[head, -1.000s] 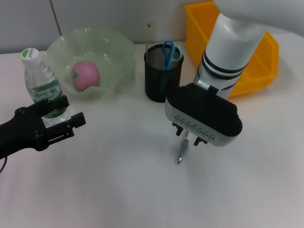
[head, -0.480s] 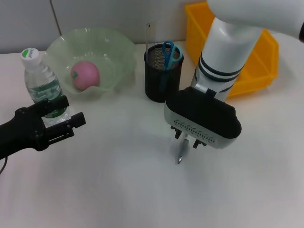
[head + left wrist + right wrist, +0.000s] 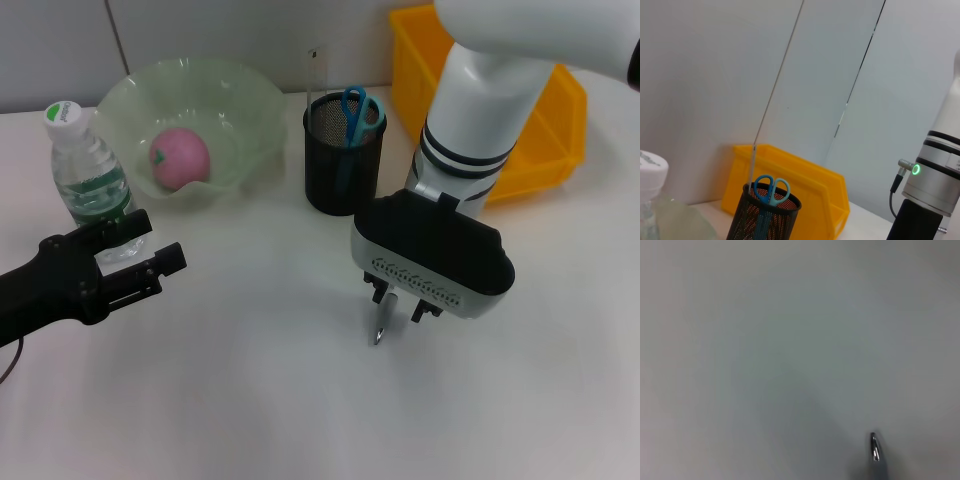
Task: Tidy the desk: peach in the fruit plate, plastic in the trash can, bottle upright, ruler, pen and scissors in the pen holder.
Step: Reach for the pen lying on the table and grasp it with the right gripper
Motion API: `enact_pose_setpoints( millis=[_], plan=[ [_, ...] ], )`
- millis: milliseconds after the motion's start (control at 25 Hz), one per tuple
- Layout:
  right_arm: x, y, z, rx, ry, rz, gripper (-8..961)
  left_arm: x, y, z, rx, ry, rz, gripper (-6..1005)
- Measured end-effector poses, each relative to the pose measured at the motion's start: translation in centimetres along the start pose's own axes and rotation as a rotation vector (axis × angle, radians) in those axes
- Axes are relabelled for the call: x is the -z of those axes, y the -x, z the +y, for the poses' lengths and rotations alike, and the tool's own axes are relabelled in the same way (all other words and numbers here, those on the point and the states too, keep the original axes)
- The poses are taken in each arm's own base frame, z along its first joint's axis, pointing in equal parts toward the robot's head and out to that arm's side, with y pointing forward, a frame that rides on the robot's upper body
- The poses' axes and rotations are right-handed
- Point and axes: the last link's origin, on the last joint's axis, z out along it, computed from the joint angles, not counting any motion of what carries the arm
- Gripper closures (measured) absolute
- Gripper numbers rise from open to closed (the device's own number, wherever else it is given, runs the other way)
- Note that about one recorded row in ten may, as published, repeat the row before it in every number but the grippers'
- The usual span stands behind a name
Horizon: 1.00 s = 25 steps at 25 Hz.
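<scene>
Left gripper [image 3: 150, 258], jaws apart and empty, sits beside the upright bottle [image 3: 85, 170]; the peach [image 3: 180, 157] lies in the fruit plate [image 3: 255, 110]. Scissors [image 3: 358, 112] and ruler [image 3: 313, 72] stand in the pen holder [image 3: 342, 165]. Right gripper [image 3: 402, 303] hovers part open over the pen [image 3: 381, 325], which lies on the table [image 3: 260, 390].

Blue-handled scissors [image 3: 770, 189] stand in a black mesh pen holder [image 3: 762, 220] before a yellow bin [image 3: 800, 187]. A white bottle cap [image 3: 651, 167] shows at one edge, the other arm [image 3: 935, 170] opposite.
</scene>
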Motion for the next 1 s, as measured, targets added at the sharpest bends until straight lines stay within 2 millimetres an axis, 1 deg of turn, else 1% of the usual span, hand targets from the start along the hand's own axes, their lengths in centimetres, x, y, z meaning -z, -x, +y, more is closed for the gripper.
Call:
enact_pose_setpoints(
  millis=[800,1000],
  plan=[
    [-0.22,-0.2,-0.04,0.01,0.008,-0.002,512,0.04,0.15,0.04,0.009,-0.002,0.0,203],
    [-0.37,-0.27,-0.09,0.019,0.005,-0.005,535,0.01,0.13,0.04,0.009,-0.002,0.0,204]
  ],
)
